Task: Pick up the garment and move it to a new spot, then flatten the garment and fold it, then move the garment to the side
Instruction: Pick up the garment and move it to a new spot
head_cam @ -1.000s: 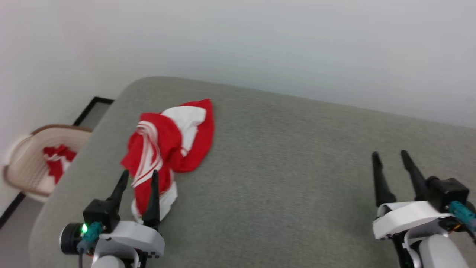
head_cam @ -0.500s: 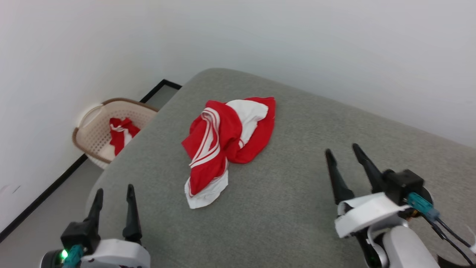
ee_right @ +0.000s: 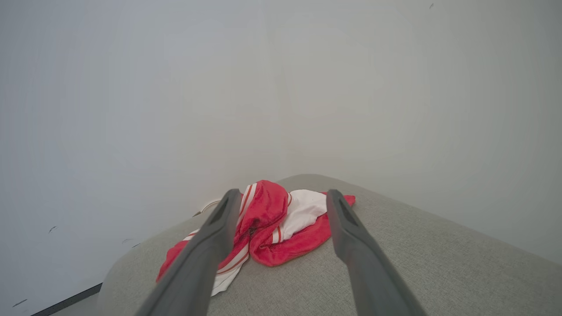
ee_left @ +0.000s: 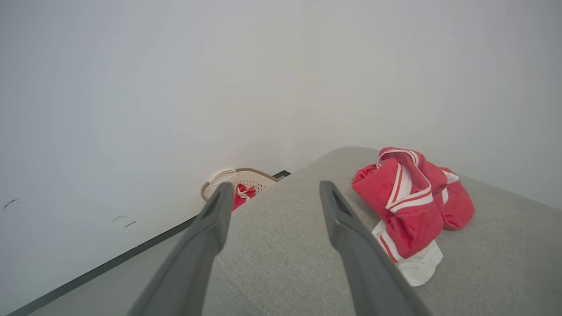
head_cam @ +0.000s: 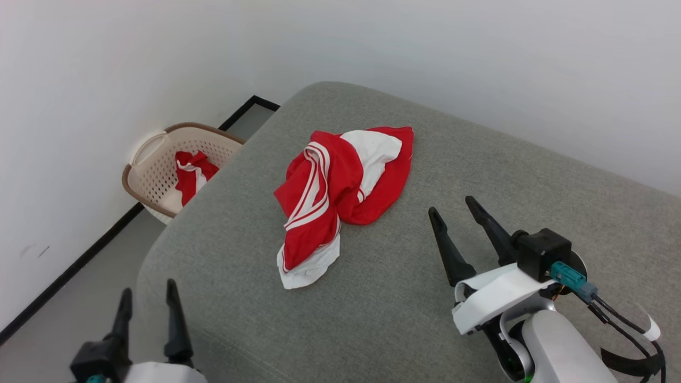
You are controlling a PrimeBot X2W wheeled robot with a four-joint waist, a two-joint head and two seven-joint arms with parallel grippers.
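Where the grey cushion (head_cam: pixel 479 175) rounds into its far left corner, the garment (head_cam: pixel 340 197) lies crumpled, set in from the left edge. It is a red heap with a white panel on top, white stripes down a fold, and a white hem toward the near edge.

Left gripper (head_cam: pixel 148 287): at the near left corner, fingers well spread, nothing between them. Its wrist view puts the garment off to the right of the fingers.

Right gripper (head_cam: pixel 450 205): over the cushion's middle, near the garment's right side but apart from it, fingers wide and empty. Its wrist view frames the heap between the fingers.

From the head view, a pale basket (head_cam: pixel 157 175) stands on the floor (head_cam: pixel 80 298) past the left edge, with a red cloth (head_cam: pixel 194 170) inside.
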